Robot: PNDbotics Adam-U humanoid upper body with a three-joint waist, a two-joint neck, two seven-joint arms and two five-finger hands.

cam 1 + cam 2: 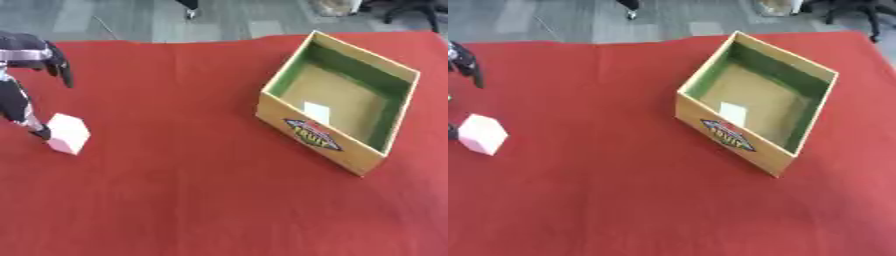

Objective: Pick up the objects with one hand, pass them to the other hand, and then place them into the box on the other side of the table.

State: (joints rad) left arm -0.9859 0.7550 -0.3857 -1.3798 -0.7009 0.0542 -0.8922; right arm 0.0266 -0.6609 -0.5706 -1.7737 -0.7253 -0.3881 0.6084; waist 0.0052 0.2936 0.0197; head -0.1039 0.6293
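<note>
A white cube point(68, 133) sits on the red cloth near the table's left edge. My left hand point(28, 54) comes in from the left above it, black and silver, its fingers spread and fairly straight. One finger point(63, 70) points down behind the cube, and another fingertip point(38, 132) is at the cube's left side. Nothing is held. At the right stands a yellow wooden box point(319, 145) with green inner walls, turned askew, with a flat white card point(317, 112) lying on its floor. My right hand shows in neither view.
The red cloth point(192, 195) covers the whole table. Grey floor runs beyond the far edge, with chair legs point(411, 12) at the upper right.
</note>
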